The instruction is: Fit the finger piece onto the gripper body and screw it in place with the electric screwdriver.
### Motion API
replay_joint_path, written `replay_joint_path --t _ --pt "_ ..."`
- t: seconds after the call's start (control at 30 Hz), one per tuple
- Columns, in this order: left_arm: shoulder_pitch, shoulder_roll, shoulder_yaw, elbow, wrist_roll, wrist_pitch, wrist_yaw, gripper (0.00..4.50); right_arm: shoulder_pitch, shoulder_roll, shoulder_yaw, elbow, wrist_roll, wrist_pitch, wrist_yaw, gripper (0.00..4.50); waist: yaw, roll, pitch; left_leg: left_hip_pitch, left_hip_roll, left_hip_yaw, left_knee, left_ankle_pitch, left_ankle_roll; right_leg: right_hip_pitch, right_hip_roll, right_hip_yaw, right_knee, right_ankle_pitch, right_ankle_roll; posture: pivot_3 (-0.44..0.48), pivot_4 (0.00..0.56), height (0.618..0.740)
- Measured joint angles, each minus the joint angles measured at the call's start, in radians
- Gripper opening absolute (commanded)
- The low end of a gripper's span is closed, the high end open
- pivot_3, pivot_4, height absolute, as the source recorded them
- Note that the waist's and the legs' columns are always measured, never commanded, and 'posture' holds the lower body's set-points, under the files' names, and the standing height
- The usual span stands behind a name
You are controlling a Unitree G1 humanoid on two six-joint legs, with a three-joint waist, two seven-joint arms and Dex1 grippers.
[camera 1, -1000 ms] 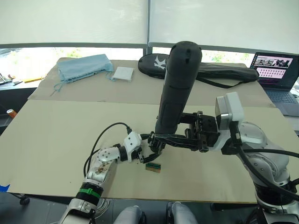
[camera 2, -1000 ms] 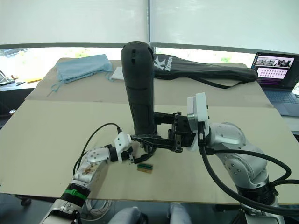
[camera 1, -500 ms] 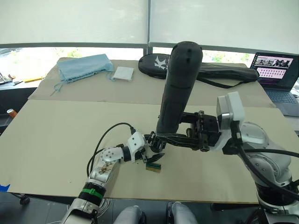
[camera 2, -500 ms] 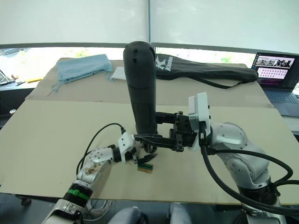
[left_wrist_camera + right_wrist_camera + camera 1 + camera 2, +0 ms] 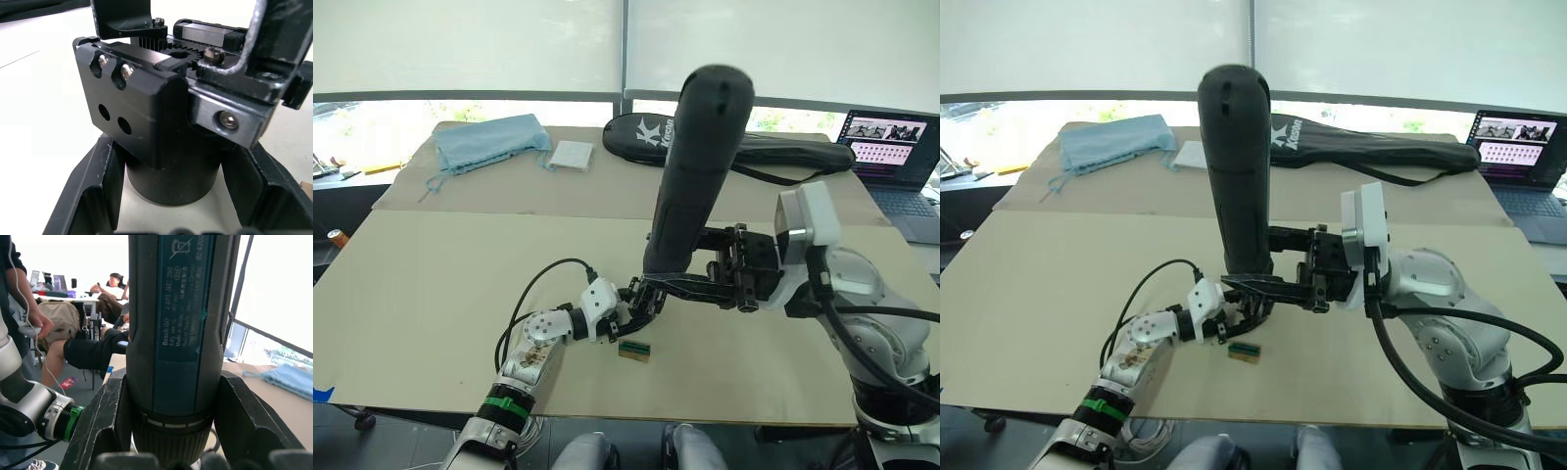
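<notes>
Here the gripper body (image 5: 161, 122) sits low over the bench (image 5: 431, 294), clamped at its round base between your left gripper's (image 5: 641, 305) fingers (image 5: 93, 191). Your right gripper (image 5: 1278, 284) has its fingers closed around the electric screwdriver (image 5: 1239, 176), upright, tip just above the body. You look to be at the screwing step; next, seat the bit squarely in a screw head.
</notes>
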Motion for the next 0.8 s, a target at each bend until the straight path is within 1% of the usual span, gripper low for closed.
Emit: replay_joint_path --t 0.17,0.43,0.6,0.8 --pt "-0.014 -0.002 0.0 0.021 -0.004 -0.001 -0.017 2.31 -0.045 0.037 0.008 0.018 0.018 0.023 -0.003 1.92 0.001 0.0 0.0 0.0 0.0 0.0 0.0 0.0 0.001 0.001 0.0 0.0 0.0 0.0 0.0 0.0 0.15 0.74" --pt "-0.034 0.0 0.005 0.049 -0.022 0.008 -0.046 2.31 -0.052 0.055 0.035 0.024 0.019 0.029 -0.002 1.92 0.001 0.001 -0.001 0.0 0.0 0.0 0.0 0.001 0.001 0.001 0.0 0.0 0.0 0.0 0.001 0.0 0.15 0.74" --pt "-0.076 0.019 0.018 0.106 -0.054 0.013 -0.105 2.31 -0.047 0.041 0.03 0.022 0.037 0.032 0.0 1.92 -0.004 0.001 -0.001 0.001 0.0 0.0 0.0 0.001 0.001 0.001 0.0 0.0 0.001 0.0 0.001 0.0 0.15 0.74" --pt "-0.158 0.043 0.024 0.235 -0.069 -0.043 -0.205 2.31 0.003 -0.01 0.013 0.013 0.035 0.032 0.02 1.92 -0.012 -0.002 -0.002 0.0 0.0 0.0 0.0 0.001 0.001 0.001 0.0 0.0 0.001 0.0 0.0 0.0 0.15 0.74"
